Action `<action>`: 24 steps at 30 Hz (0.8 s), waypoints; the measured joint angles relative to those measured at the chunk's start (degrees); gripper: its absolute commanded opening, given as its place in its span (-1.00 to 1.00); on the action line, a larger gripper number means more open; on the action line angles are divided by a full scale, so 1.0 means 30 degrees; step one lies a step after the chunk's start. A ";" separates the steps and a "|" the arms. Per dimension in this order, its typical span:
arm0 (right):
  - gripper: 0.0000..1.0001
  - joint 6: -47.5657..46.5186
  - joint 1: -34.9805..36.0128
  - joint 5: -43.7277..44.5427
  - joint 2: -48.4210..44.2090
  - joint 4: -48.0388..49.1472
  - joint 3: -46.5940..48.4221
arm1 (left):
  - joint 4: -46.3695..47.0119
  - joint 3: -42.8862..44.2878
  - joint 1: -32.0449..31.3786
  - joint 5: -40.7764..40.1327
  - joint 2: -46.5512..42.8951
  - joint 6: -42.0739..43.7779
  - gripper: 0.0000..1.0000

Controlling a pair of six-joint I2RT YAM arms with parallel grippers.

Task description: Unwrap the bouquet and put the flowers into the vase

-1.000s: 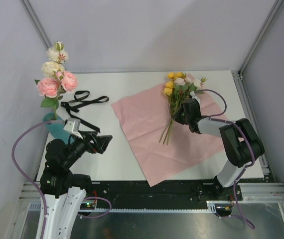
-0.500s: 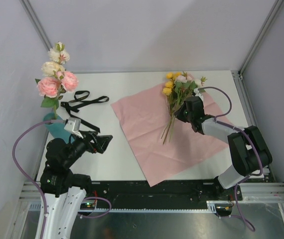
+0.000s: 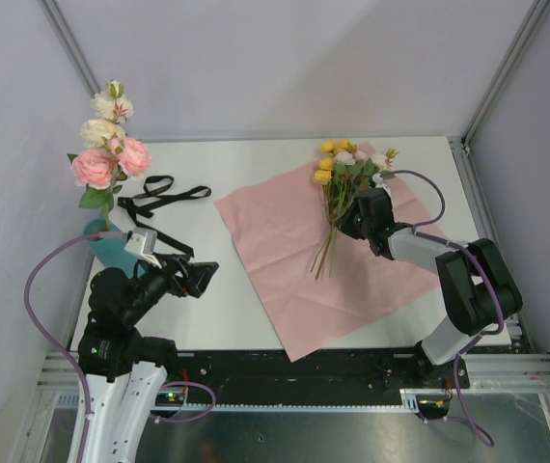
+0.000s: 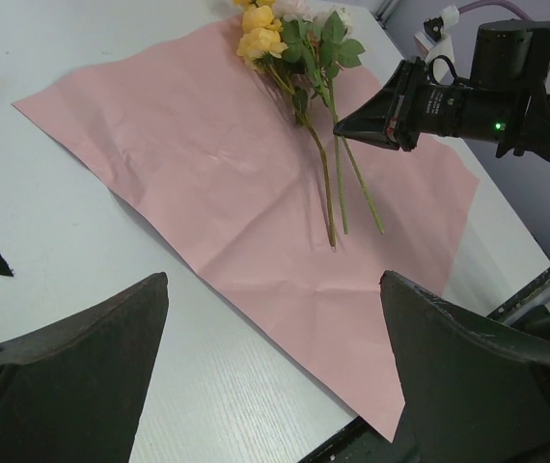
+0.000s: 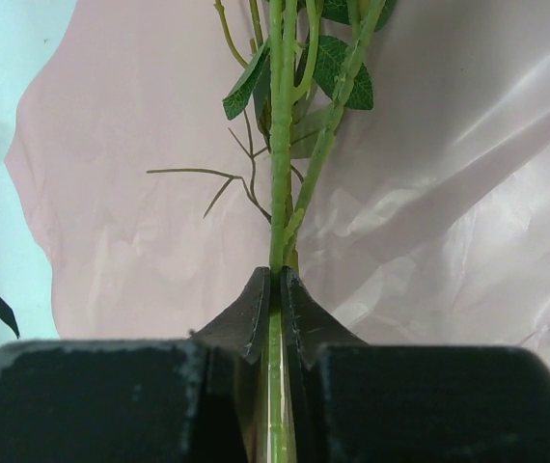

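A: Where do the loose blooms lie, reckoned from the pink paper sheet (image 3: 289, 275)?

B: The yellow and white flowers (image 3: 344, 164) are over the sheet's far right part. Their heads point toward its far corner and their thin stems run back toward its middle. Whether the heads rest on the paper or hang just above it cannot be told.

A: And the right gripper (image 3: 343, 227)?

B: It reaches in from the sheet's right edge, over the paper. Its jaws are clenched on a green stem (image 5: 277, 193), partway along its length. The wrist view shows that stem pinched between the two fingertips (image 5: 254, 311). Leaves and further stems fan out just beyond them, above the pink paper.

A: What of the left gripper (image 3: 201, 278)?

B: It is off the sheet, just to the left of its near left edge, above the bare table (image 3: 207, 323). Its jaws are released and spread wide, with nothing between them. Its camera looks across the sheet toward the flowers and the other arm.

A: Where is the vase?

B: The teal vase (image 3: 106, 249) stands well to the left of the sheet, by the table's left edge, partly hidden by the left arm. The pink and cream roses (image 3: 111, 145) stand upright in it and rise high above its mouth.

A: Anything else near the sheet?

B: A black ribbon (image 3: 164, 196) lies flat on the table between the vase and the sheet's far left corner, apart from both.
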 measured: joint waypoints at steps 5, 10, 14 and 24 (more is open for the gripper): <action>-0.97 -0.0073 -0.0036 0.0000 0.0000 -0.0036 0.0000 | 0.0000 -0.0007 0.0000 0.0000 0.0000 0.0000 0.90; -0.68 -0.0109 -0.0131 -0.0525 0.0000 -0.0029 0.0000 | 0.0000 -0.0007 0.0000 0.0000 0.0000 0.0000 0.90; -0.98 -0.0015 -0.0233 -0.1180 0.0000 -0.0007 0.0000 | 0.0000 -0.0007 0.0000 0.0000 0.0000 0.0000 0.90; -0.97 0.0321 -0.0372 -0.2098 0.0058 0.0080 0.0000 | 0.0000 -0.0007 -0.0007 0.0000 0.0000 0.0000 0.90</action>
